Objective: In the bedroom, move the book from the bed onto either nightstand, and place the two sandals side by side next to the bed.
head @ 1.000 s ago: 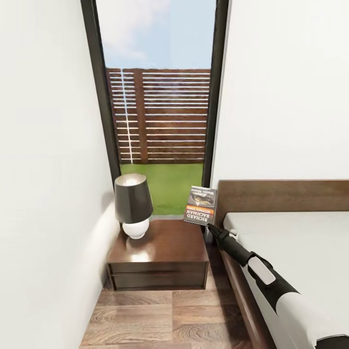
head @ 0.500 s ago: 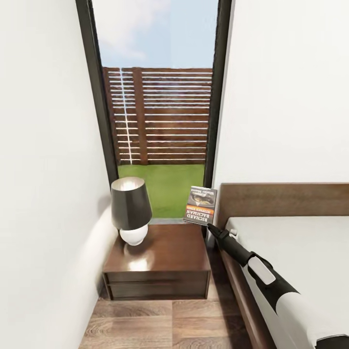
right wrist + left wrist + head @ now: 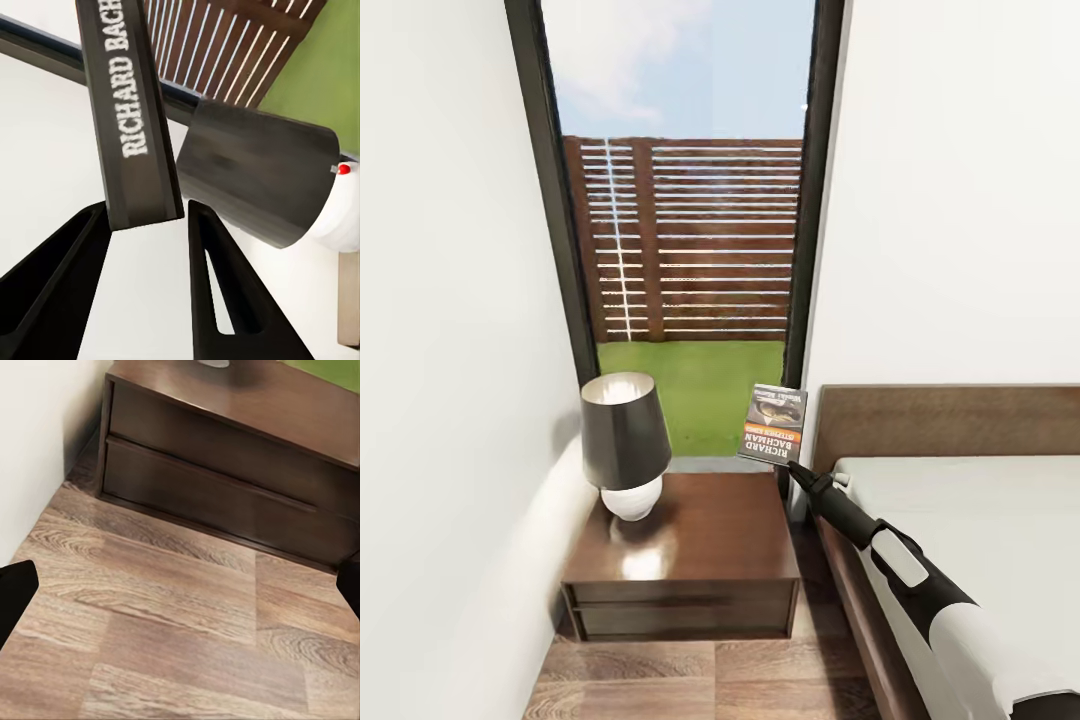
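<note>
Three cameras in a bedroom corner

The head view looks forward and down, the nightstand (image 3: 682, 545) at 6 o'clock, window (image 3: 685, 230) at 12, bed (image 3: 960, 520) at 4. The left wrist view sits low, close over the floor (image 3: 172, 637), sharing the nightstand's drawer front. The right wrist view looks closely at the held book, shared with the head view.

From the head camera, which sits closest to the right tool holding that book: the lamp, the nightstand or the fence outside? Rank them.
1. Nightstand, just left of the right tool.
2. Lamp, on its far-left side.
3. Fence, beyond the window.
</note>
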